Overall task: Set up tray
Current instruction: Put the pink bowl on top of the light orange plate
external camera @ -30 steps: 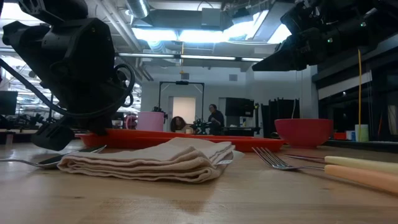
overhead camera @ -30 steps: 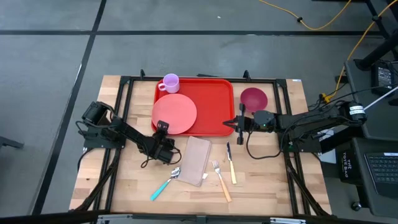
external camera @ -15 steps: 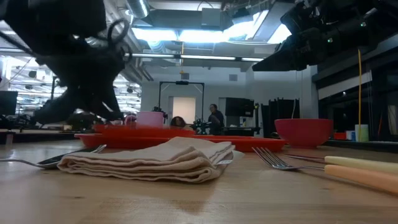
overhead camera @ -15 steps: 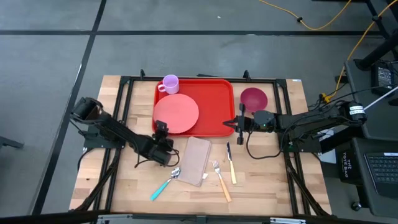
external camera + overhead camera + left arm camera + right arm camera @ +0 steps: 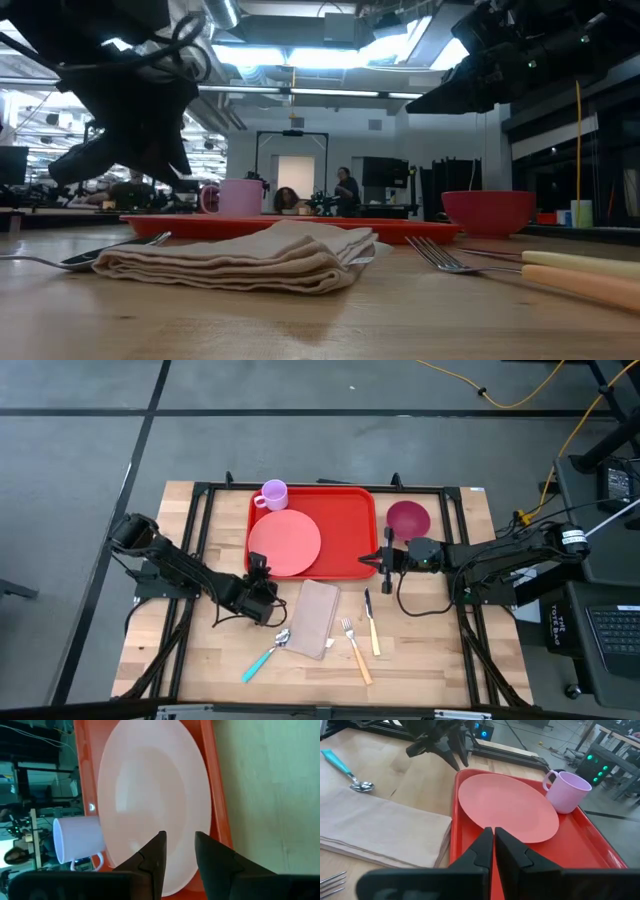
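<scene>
The red tray (image 5: 345, 530) lies on the table at the far middle. On it rest a round pink plate (image 5: 285, 542) at its left and a lilac mug (image 5: 273, 493) in its far left corner. My left gripper (image 5: 258, 567) is open above the tray's near left corner. Its fingers (image 5: 159, 847) hang over the plate's near edge (image 5: 165, 820) without touching it. My right gripper (image 5: 378, 559) is shut at the tray's right rim and points left over the tray (image 5: 580, 850). My right gripper lies level, coming from the table's right, with its shut fingers (image 5: 482, 845) over the tray's right rim. The fingers hide the rim beneath them. I cannot tell whether they touch it.
A magenta bowl (image 5: 408, 518) stands on the table right of the tray. Near the front lie a folded beige napkin (image 5: 316, 618), a spoon with a teal handle (image 5: 268, 653), a fork (image 5: 355, 650) and a knife (image 5: 370, 622). A black frame edges the table.
My left gripper has risen from low beside the tray's near left corner to a little higher there. The plate has shifted slightly right on the tray; the mug and the tray lie as before.
</scene>
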{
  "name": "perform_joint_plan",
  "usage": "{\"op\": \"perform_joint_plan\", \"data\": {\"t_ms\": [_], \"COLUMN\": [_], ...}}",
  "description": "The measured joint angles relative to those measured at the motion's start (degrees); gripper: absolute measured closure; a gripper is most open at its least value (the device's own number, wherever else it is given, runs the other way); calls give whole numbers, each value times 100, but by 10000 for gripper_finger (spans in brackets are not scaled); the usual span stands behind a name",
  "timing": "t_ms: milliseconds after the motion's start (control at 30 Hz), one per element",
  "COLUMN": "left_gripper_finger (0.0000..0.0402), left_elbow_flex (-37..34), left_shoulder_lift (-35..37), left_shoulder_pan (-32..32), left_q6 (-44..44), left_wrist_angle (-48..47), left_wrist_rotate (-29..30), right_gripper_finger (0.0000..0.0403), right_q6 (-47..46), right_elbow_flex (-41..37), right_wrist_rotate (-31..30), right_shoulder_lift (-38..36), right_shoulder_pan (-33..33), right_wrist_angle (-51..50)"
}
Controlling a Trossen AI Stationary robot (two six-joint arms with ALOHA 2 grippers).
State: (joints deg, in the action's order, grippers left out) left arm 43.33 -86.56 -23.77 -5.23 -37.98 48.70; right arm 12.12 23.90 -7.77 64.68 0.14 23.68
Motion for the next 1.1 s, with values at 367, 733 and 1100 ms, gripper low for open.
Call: {"op": "perform_joint_plan", "data": {"t_ms": [367,733,1100], "left_gripper_finger": [324,397,399], "left_elbow_flex": [-10,-1658,-2590], "left_shoulder_lift": [1253,2765,4089], "left_shoulder_pan": [-383,-778,-12], "left_q6": [-857,-350,1052], "left_wrist_angle": [10,2175,3637], "left_wrist_rotate": [110,221,-1694], "right_gripper_finger": [380,380,380], "right_q6": [24,35,-465], "right_elbow_flex": [0,0,442], "right_wrist_rotate": [-4,-139,-1383], "right_shoulder_lift": [-2,0,2], "right_shoulder_pan": [-2,0,0], "right_wrist_angle": [-2,54,-845]}}
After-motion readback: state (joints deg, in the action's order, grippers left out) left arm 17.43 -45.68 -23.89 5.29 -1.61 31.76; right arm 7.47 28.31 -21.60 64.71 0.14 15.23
